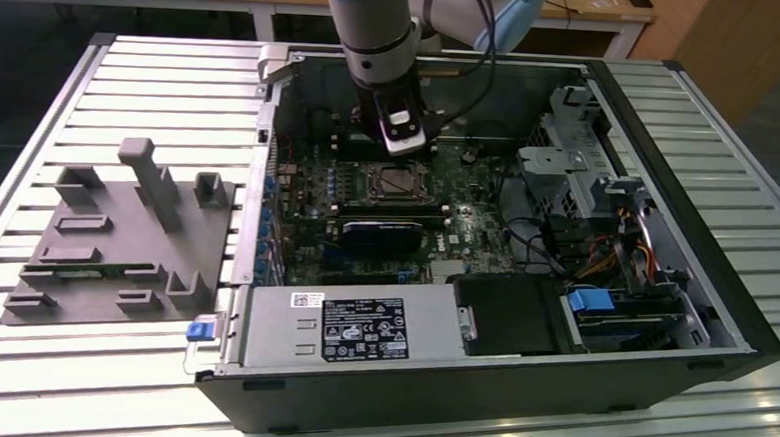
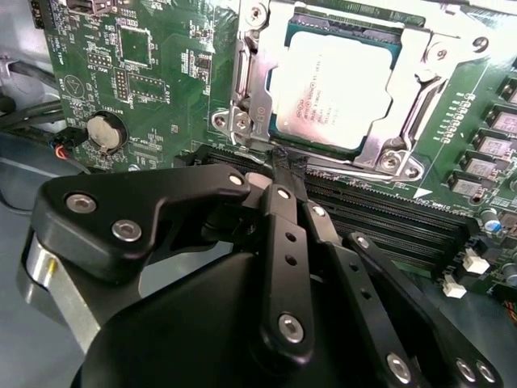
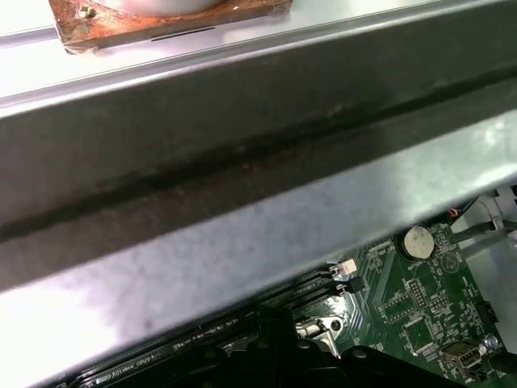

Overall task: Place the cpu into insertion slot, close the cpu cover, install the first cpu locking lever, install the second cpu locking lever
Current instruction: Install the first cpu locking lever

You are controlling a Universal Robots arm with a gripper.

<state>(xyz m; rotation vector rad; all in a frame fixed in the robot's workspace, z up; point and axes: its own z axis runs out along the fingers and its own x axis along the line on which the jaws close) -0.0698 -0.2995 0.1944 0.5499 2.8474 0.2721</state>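
Here the cpu (image 2: 335, 85) sits in the insertion slot (image 2: 355, 28), with the cpu cover (image 2: 249, 77) down around it. The fingers (image 2: 284, 218) are drawn together, their tips at the socket's near edge.

Cpu (image 2: 339, 85) top: matt silvery metal. Cpu cover (image 2: 242, 89): brighter stamped metal, shiny. Circuit board (image 2: 145, 65): glossy green laminate. Gripper (image 2: 283, 166): black, satin sheen, bright screw heads (metal or plastic, can't tell). Case wall (image 3: 242, 162): dull grey sheet metal, smudged. Table (image 1: 89, 363): ribbed pale metal, reflective. Fixture (image 1: 122, 235): matt grey plastic.
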